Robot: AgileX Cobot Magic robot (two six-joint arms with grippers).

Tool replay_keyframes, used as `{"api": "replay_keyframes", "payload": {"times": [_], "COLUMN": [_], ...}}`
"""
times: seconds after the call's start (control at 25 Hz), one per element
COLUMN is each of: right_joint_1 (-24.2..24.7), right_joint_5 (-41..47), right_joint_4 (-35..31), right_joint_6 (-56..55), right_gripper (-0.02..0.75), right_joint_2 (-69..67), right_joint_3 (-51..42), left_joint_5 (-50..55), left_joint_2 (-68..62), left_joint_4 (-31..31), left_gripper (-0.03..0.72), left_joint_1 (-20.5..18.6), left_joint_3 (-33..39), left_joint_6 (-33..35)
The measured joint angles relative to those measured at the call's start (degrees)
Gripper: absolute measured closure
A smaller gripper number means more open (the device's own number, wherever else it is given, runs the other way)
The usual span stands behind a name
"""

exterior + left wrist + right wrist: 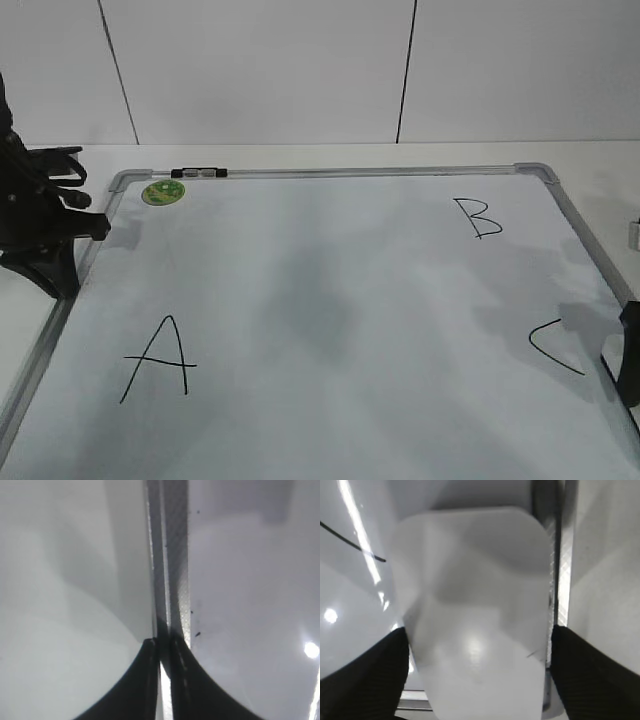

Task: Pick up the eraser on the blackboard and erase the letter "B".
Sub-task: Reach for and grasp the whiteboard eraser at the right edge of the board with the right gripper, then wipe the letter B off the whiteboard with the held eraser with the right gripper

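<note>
Green magnet [162, 192], marker [198, 173] along blackboard [330, 310] top edge.

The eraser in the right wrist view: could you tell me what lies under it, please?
The eraser sits over the blackboard, beside its grey frame. A marker stroke shows left of it; anything beneath is covered.

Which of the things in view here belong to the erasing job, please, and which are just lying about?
Belong to the job:
- white glossy plastic eraser, between the right tool's fingers
- large white dry-erase board with grey metal frame
- black hand-drawn letter "B"

Just lying about:
- small round green magnet
- black letter "A"
- black letter "C"
- marker on the top rail
</note>
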State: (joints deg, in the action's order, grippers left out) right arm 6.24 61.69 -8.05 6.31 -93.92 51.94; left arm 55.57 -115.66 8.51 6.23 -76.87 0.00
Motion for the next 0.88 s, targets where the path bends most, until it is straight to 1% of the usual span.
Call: {"api": "replay_keyframes", "payload": {"times": [0.48,0.64,0.68,0.76,0.88], "right_joint_1": [0.00,0.00,0.00,-0.13,-0.16], "right_joint_5": [-0.35,-0.35,-0.35,-0.35,-0.35], "right_joint_4": [-0.04,-0.04,-0.04,0.21,0.45], "right_joint_6": [-0.35,-0.35,-0.35,-0.23,-0.10], "right_gripper": [0.066,0.104,0.136,0.166,0.186], "right_joint_2": [-1.49,-1.49,-1.49,-1.49,-1.49], "right_joint_3": [0.00,0.00,0.00,0.00,0.09], "left_joint_5": [-0.12,-0.23,-0.23,-0.35,-0.45], "left_joint_2": [0.00,0.00,0.00,0.00,0.00], "left_joint_4": [0.00,0.00,0.00,0.00,0.08], "left_gripper": [0.665,0.665,0.666,0.665,0.665], "left_joint_1": [0.00,0.00,0.00,0.00,0.00], "left_joint_3": [0.00,0.00,0.00,0.00,0.00], "left_joint_6": [0.00,0.00,0.00,0.00,0.00]}}
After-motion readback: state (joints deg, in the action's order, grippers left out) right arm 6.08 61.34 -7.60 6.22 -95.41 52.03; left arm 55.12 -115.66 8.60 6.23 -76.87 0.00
